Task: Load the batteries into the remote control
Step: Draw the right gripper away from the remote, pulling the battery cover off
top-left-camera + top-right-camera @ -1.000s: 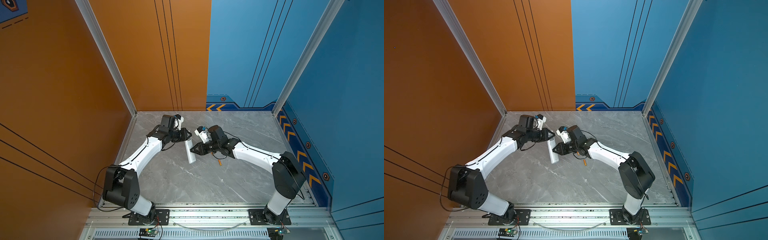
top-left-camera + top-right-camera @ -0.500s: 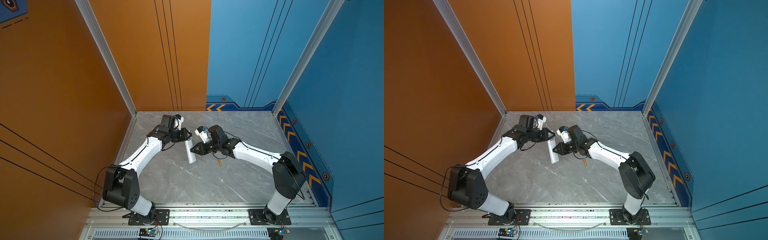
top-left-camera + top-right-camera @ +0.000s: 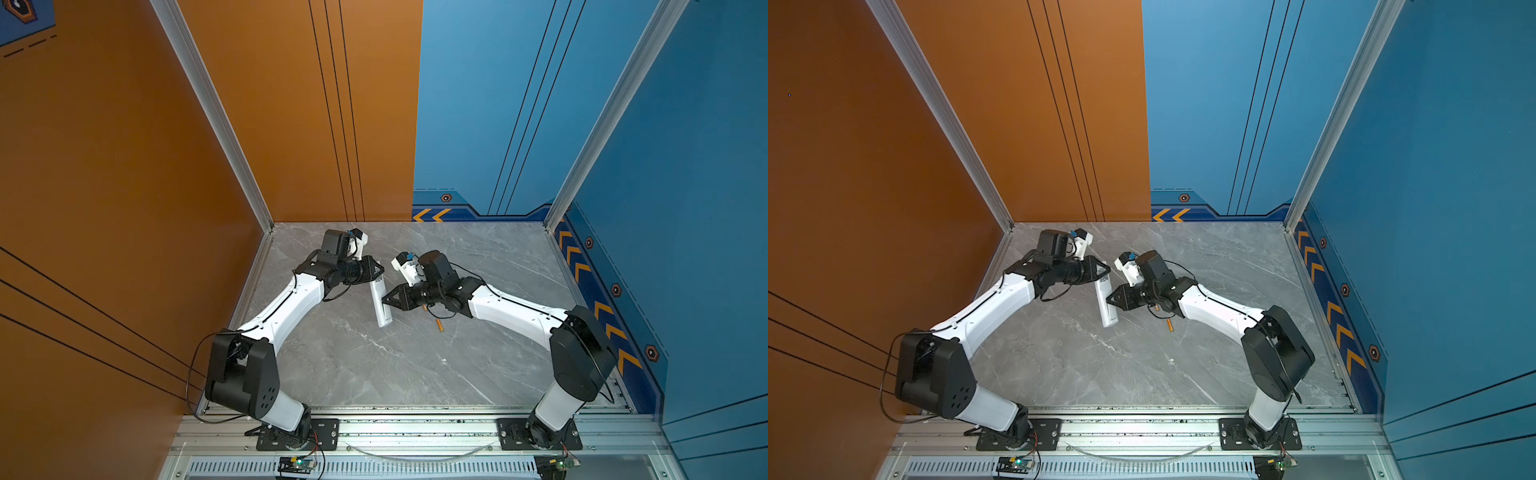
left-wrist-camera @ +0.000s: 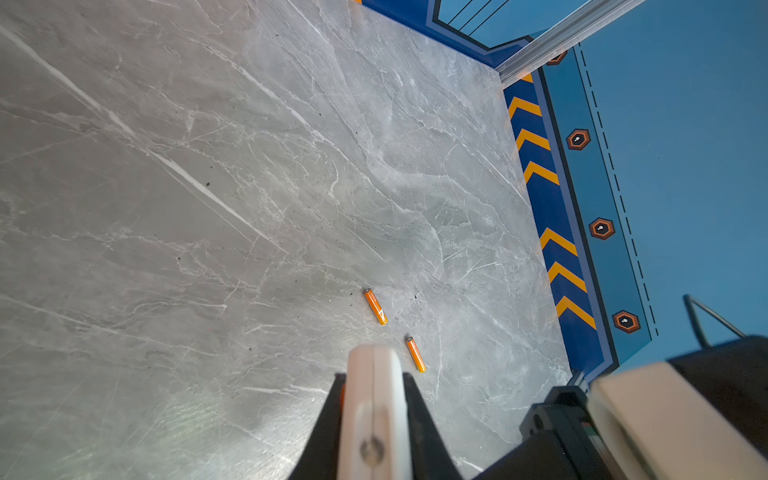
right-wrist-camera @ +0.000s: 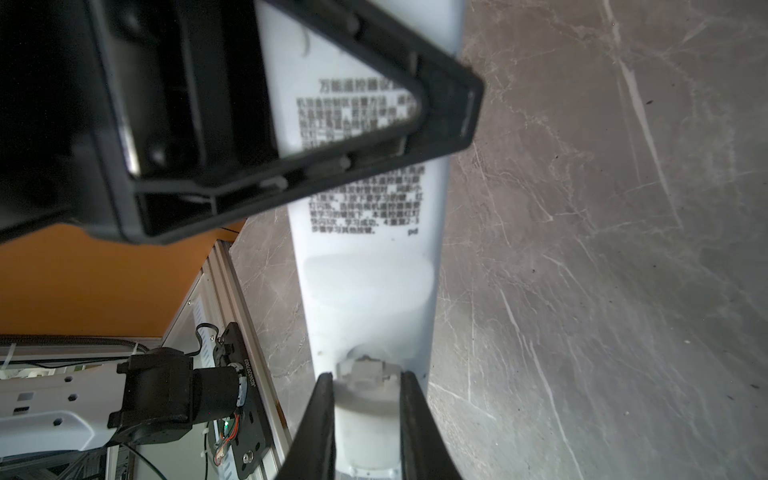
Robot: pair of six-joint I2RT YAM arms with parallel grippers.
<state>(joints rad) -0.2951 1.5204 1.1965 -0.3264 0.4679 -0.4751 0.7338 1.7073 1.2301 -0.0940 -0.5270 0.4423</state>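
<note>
The remote control (image 3: 380,303) is held above the table, back up, printed with blurred Chinese text; left gripper (image 3: 379,271) pinches its far end; right gripper (image 5: 365,419) clamps its near end; batteries (image 4: 375,306) lie right.

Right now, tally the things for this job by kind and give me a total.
White remote control: 1
Orange batteries: 2
Total: 3
</note>
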